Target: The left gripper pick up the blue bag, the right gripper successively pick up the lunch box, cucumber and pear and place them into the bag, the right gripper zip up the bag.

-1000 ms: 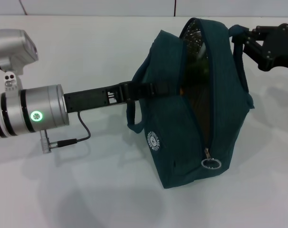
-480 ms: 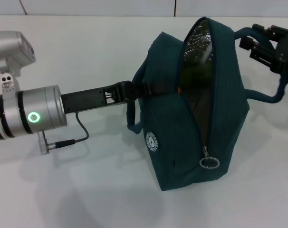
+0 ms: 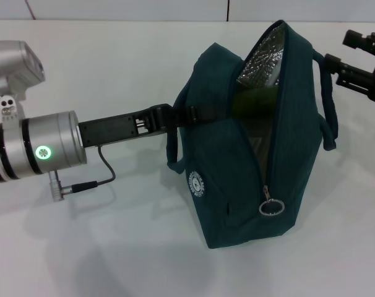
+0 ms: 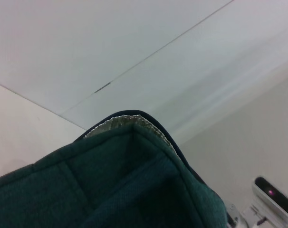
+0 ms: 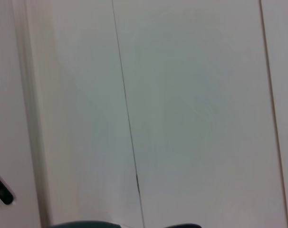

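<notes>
The blue bag (image 3: 237,167) stands upright on the white table, its mouth partly open and showing silver foil lining (image 3: 265,59). Something dark green, the cucumber (image 3: 255,100), shows inside the mouth. The lunch box and pear are hidden. My left gripper (image 3: 189,115) reaches in from the left and is shut on the bag's near handle. The far handle (image 3: 328,105) hangs loose against the bag's right side. My right gripper (image 3: 356,57) is at the upper right, open, just beside that handle. The zipper's ring pull (image 3: 271,208) hangs low on the front. The left wrist view shows the bag's fabric (image 4: 115,185).
The left arm's silver cuff (image 3: 48,148) and its black cable (image 3: 94,180) lie over the table's left side. The white table (image 3: 113,260) stretches in front of the bag. A wall seam fills the right wrist view.
My right gripper has let go of the far handle and pulled away to the right. The handle dropped back against the bag, which now stands more upright.
</notes>
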`<state>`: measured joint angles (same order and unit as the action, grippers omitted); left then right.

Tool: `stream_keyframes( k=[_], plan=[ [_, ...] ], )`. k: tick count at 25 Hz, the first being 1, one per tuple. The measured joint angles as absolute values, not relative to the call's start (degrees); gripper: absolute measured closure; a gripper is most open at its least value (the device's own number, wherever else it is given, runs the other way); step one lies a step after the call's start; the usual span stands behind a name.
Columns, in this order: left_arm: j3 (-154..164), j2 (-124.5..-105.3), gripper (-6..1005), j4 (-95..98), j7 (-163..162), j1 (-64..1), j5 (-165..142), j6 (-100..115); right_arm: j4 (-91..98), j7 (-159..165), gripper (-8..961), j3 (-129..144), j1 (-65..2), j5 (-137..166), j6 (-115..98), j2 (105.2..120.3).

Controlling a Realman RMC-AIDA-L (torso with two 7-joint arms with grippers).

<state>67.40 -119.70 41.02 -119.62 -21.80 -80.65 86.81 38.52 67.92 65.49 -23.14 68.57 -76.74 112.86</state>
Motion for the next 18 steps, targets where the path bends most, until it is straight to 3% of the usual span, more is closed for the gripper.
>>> stream_keyframes(
  k=[4, 10, 18],
  plan=[
    [67.4, -119.71, 948, 40.6, -119.6, -21.8, -80.3, 86.7, 38.5, 67.9, 214, 63.9, -21.7, 68.9, -83.5, 112.63],
    [67.4, -119.71, 948, 40.5, -119.6, -21.7, -80.2, 86.6, 38.5, 64.9, 217, 63.8, -19.6, 76.0, -99.0, 111.52],
    [66.8, -119.71, 948, 40.5, -119.6, -21.5, -80.1, 86.6, 37.9, 61.3, 220, 64.2, -17.5, 85.9, -107.5, 112.69]
  ],
)
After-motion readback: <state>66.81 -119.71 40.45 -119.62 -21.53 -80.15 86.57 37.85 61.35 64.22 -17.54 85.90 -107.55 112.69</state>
